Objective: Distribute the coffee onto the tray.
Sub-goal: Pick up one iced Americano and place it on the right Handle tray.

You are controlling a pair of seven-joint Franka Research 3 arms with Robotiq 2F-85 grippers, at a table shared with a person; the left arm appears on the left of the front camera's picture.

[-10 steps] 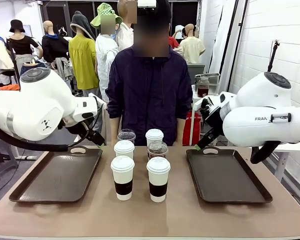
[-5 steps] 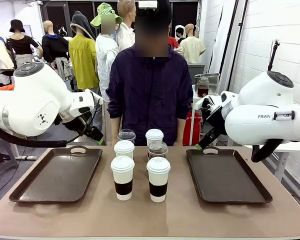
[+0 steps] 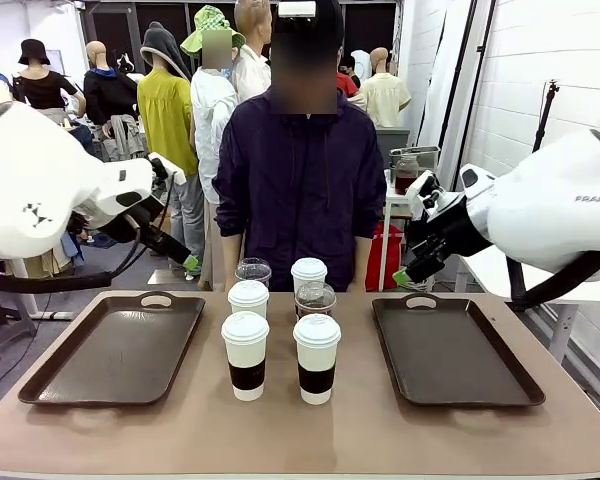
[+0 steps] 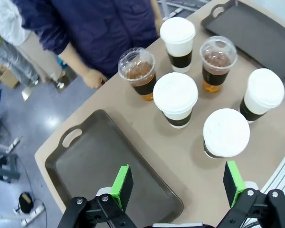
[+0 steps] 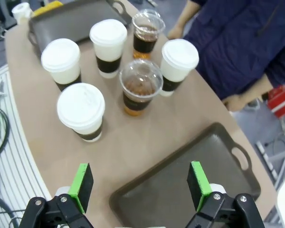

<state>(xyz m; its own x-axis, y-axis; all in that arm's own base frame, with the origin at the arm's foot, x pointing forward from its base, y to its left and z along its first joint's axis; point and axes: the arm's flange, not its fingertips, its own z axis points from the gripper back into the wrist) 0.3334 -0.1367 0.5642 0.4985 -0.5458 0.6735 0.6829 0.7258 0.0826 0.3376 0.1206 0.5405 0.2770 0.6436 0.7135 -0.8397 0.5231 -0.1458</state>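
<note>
Several coffee cups stand grouped at the table's middle: white lidded paper cups with black sleeves (image 3: 245, 355) (image 3: 317, 358) in front, and clear dome-lidded cups of brown coffee (image 3: 315, 300) behind. A dark tray (image 3: 115, 345) lies to their left and another tray (image 3: 455, 350) to their right, both bare. My left gripper (image 3: 188, 262) hangs above the left tray's near end, open and holding nothing (image 4: 178, 183). My right gripper (image 3: 405, 277) hovers over the right tray's near edge, open and holding nothing too (image 5: 139, 179). From above, the wrist views show the cups (image 4: 175, 97) (image 5: 80, 111) and the trays (image 4: 95, 161) (image 5: 175, 190).
A person in a dark jacket (image 3: 300, 190) stands at the far side directly behind the cups, hands low by the table edge. Bare table surface (image 3: 300, 435) stretches in front of the cups.
Both arms have lifted and swung outward. The left gripper rose; the right gripper rose slightly. Cups and trays have not moved.
</note>
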